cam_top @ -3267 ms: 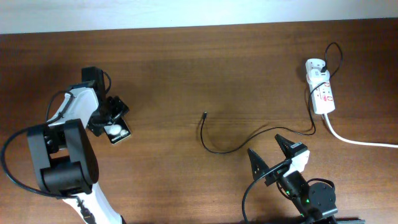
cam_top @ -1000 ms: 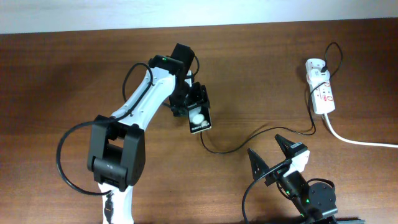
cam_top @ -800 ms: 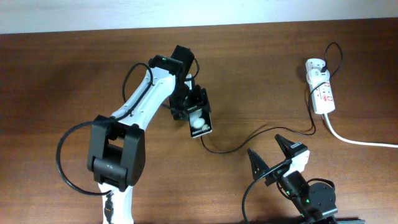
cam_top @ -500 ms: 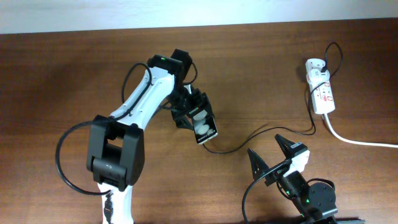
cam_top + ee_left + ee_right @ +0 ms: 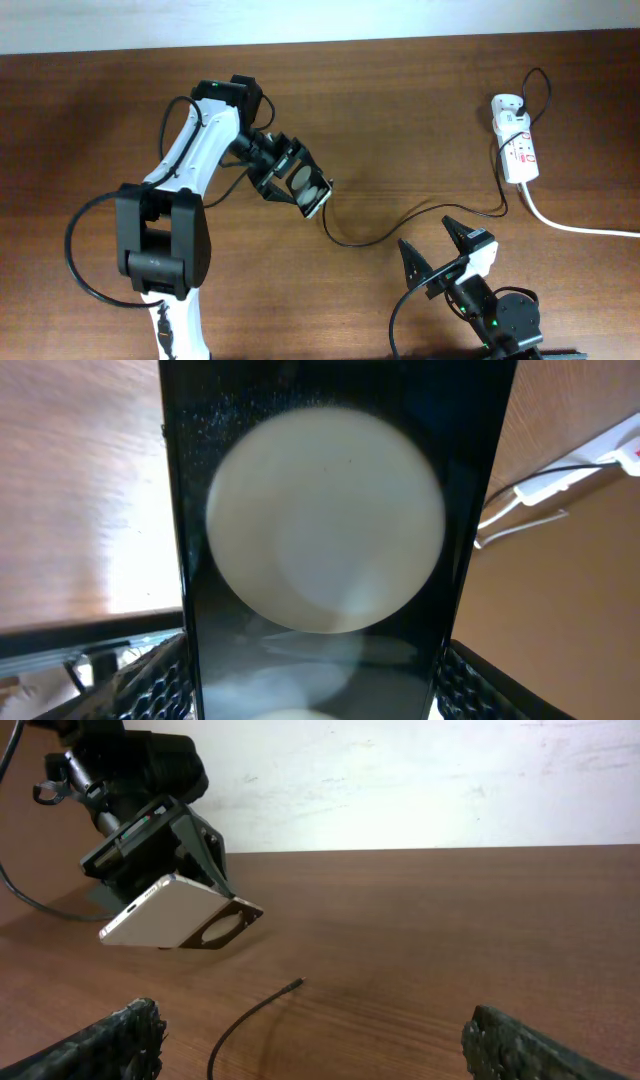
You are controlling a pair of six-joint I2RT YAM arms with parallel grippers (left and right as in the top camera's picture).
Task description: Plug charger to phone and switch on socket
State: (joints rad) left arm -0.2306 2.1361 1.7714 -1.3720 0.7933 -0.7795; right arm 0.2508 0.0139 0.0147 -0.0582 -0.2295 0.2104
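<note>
Right gripper [image 5: 436, 250] sat spread wide at the near edge. Beyond it, the charger [image 5: 298, 983] tip lay on the table [image 5: 420, 110]; the right wrist view showed the phone [image 5: 165, 912] tilted clear of the wood, clamped in the left gripper [image 5: 296, 182]. The socket [image 5: 517, 150] lay far right, well apart.

The left arm [image 5: 192, 150] stretches forward, wrist rolled sideways, with the left gripper [image 5: 284, 172] clamped on the phone [image 5: 310, 194], apparently in the air and tilted. The right gripper [image 5: 433, 250] sits above the table, fingers spread wide.
</note>
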